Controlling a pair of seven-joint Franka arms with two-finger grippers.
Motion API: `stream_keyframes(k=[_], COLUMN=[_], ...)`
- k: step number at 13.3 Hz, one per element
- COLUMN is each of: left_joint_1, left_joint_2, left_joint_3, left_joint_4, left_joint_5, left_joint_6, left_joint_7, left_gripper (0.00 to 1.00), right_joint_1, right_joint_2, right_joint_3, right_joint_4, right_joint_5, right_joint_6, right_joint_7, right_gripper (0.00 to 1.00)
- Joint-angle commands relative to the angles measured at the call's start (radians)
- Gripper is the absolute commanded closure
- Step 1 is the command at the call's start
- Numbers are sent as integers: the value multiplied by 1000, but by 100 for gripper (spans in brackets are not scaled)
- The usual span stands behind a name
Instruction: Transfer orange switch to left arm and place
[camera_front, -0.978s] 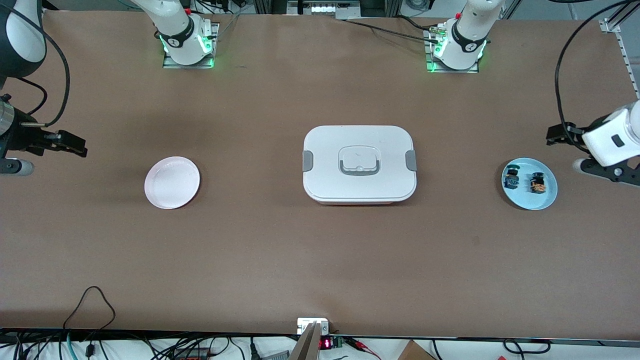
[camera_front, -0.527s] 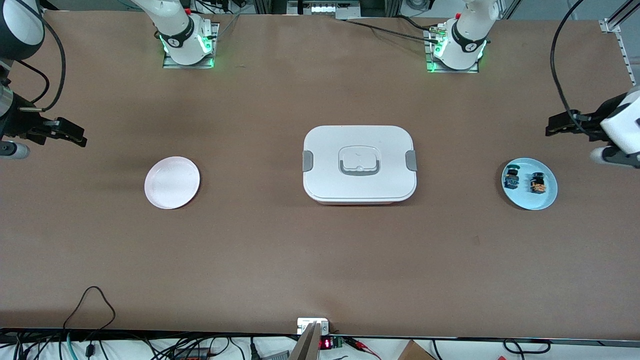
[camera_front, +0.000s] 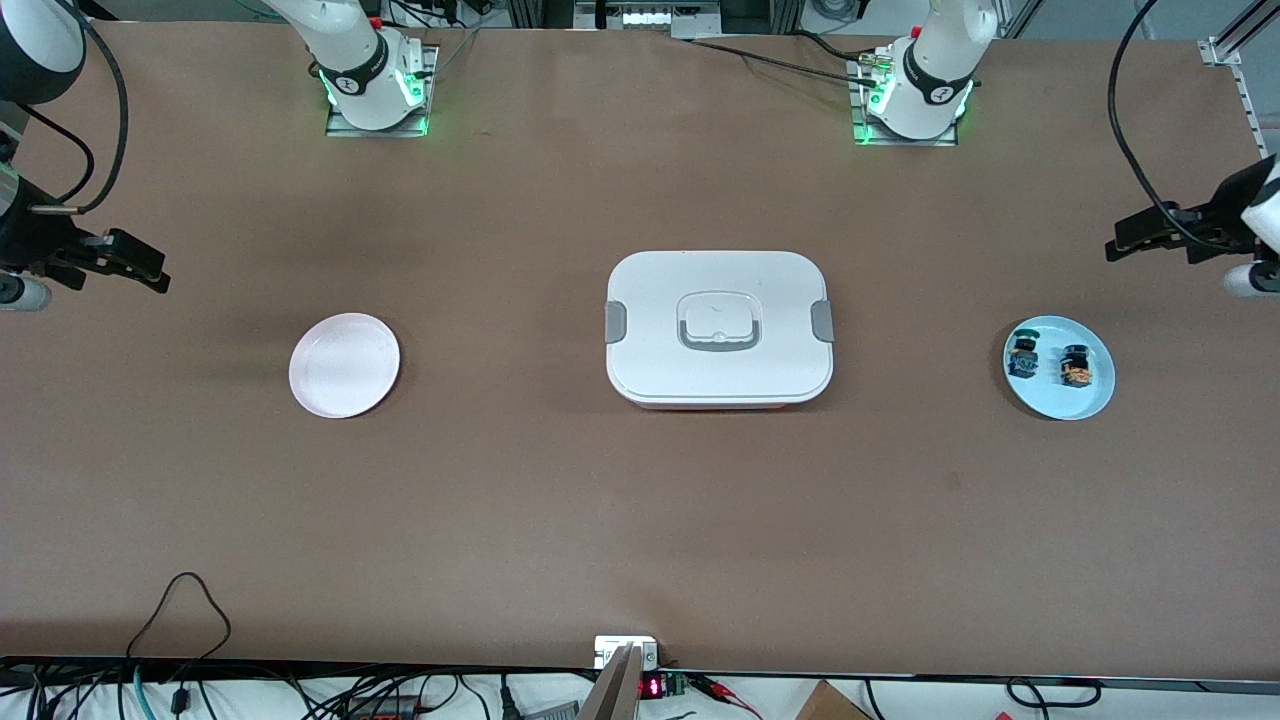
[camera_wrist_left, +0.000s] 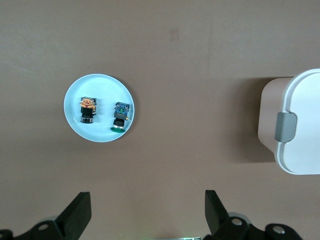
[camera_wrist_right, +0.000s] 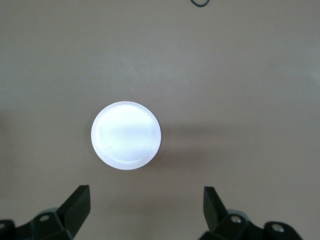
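Note:
The orange switch (camera_front: 1076, 367) (camera_wrist_left: 87, 110) lies on a light blue plate (camera_front: 1058, 400) (camera_wrist_left: 100, 82) at the left arm's end of the table, beside a blue-and-black switch (camera_front: 1022, 357) (camera_wrist_left: 120, 116). The white box (camera_front: 718, 328) (camera_wrist_left: 300, 130) with grey clips sits mid-table. My left gripper (camera_front: 1118, 245) (camera_wrist_left: 147, 199) hangs open and empty over bare table beside the blue plate. My right gripper (camera_front: 158, 277) (camera_wrist_right: 145, 195) hangs open and empty over bare table beside a white plate (camera_front: 344, 365) (camera_wrist_right: 126, 135) at the right arm's end.
Both arm bases (camera_front: 372, 90) (camera_front: 915, 95) stand along the table's edge farthest from the front camera. Cables and a small display (camera_front: 650, 688) lie along the edge nearest that camera. A black cable loop (camera_front: 185, 600) rests on the table there.
The left arm's hand has swung outward toward the table's end, its gripper shifting away from the blue plate. The right gripper has shifted slightly toward the bases. Both stay open.

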Motion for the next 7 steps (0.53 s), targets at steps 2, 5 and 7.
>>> stream_keyframes(k=[2,5,7], left_joint_1=[-21,-24,-24], left_joint_2=[-57,-53,-53], left_joint_3=[15,15,15], left_joint_4=[-70,-58,-56], left_joint_5=[-6,-6,-6], left_joint_6=[41,40,37], left_joint_7=[-37,-25,-26], left_gripper=[0,0,0], right_joint_1=[-2,-5,-4], right_joint_2=[14,14,14], right_joint_3=[1,-2,0], right_joint_4=[36,36,36], right_joint_5=[16,16,16], right_joint_6=[-18,-18,-20], right_joint_7=[2,1,2], right_gripper=[0,0,0])
